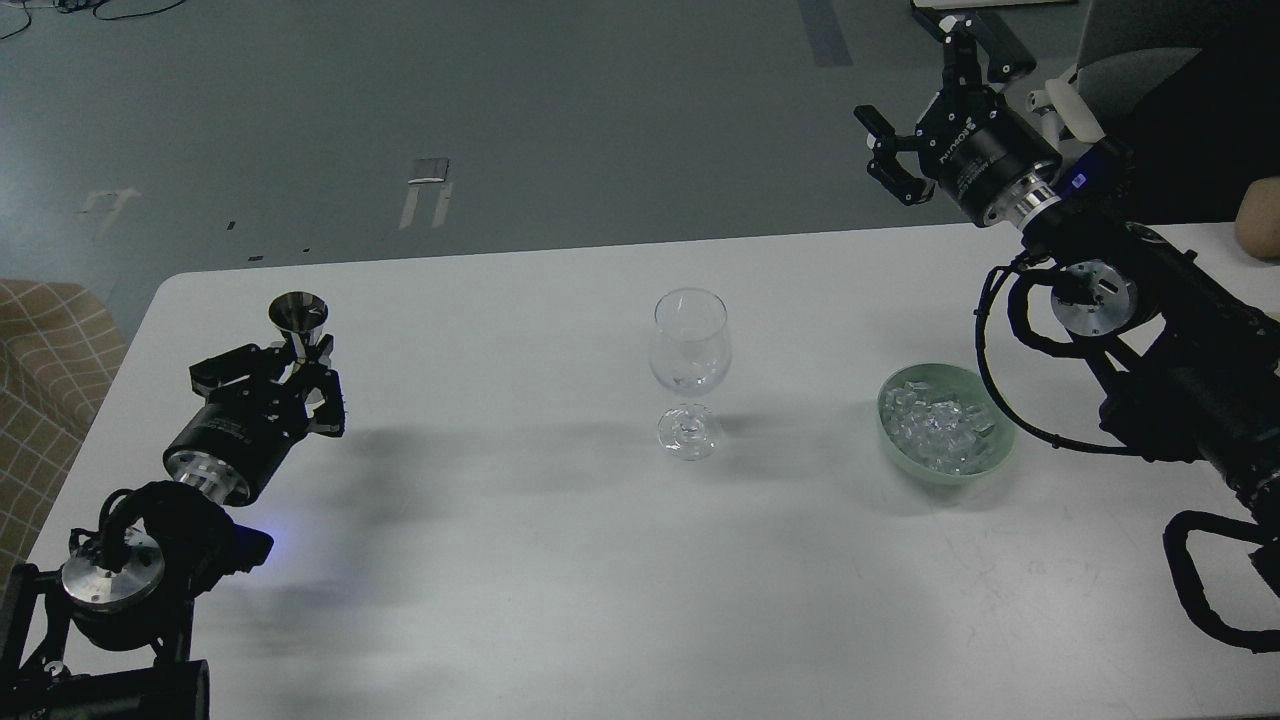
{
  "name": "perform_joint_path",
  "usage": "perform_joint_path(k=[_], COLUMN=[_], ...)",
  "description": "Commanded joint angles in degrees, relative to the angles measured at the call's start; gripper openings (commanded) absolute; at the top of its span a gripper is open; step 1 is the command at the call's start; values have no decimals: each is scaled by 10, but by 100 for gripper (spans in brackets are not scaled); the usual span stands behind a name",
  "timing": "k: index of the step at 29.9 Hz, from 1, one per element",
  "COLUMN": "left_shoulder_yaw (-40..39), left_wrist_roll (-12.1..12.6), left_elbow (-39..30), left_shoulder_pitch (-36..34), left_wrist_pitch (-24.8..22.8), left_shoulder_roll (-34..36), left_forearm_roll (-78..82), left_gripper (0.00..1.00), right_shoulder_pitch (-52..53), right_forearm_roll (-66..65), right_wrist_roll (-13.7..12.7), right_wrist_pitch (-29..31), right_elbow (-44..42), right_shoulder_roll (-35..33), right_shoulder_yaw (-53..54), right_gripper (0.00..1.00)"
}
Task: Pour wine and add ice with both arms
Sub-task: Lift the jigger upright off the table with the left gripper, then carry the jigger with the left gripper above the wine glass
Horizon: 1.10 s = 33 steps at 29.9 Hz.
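Note:
A clear wine glass (689, 368) stands upright at the middle of the white table (560, 560). A pale green bowl (945, 470) to its right holds a heap of small clear ice cubes (938, 425). My left gripper (300, 372) at the left is shut on a small steel jigger cup (298, 318) and holds it upright above the table. My right gripper (925, 110) is open and empty, raised beyond the table's far right edge, well above and behind the bowl.
A checked tan cushion (45, 370) lies off the table's left edge. A tan, rounded object (1258, 218) rests at the far right edge. A grey chair (1130, 40) stands behind my right arm. Grey floor lies beyond the table.

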Motion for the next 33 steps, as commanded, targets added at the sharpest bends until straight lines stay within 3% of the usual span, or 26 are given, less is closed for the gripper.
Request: perform_joint_path(k=[1,12,33], left_shoulder_yaw=[16,68,152], left_wrist_roll=[2,15,16], left_elbow=[0,-40,-120], left_shoulder_pitch=[-17,-44,-98], left_wrist_pitch=[15,66,158], left_shoulder_roll=[0,-3,-1], left_forearm_roll=[0,0,8], left_gripper=[3,5,5], right_shoulder_pitch=[-1,-4,-17], right_forearm_roll=[0,0,0], right_wrist_roll=[0,0,0], right_wrist_pitch=[0,0,0], right_elbow=[0,1,10], right_shoulder_roll=[-1,-11,-17], right_shoulder_yaw=[1,0,1], right_gripper=[100,100,100])
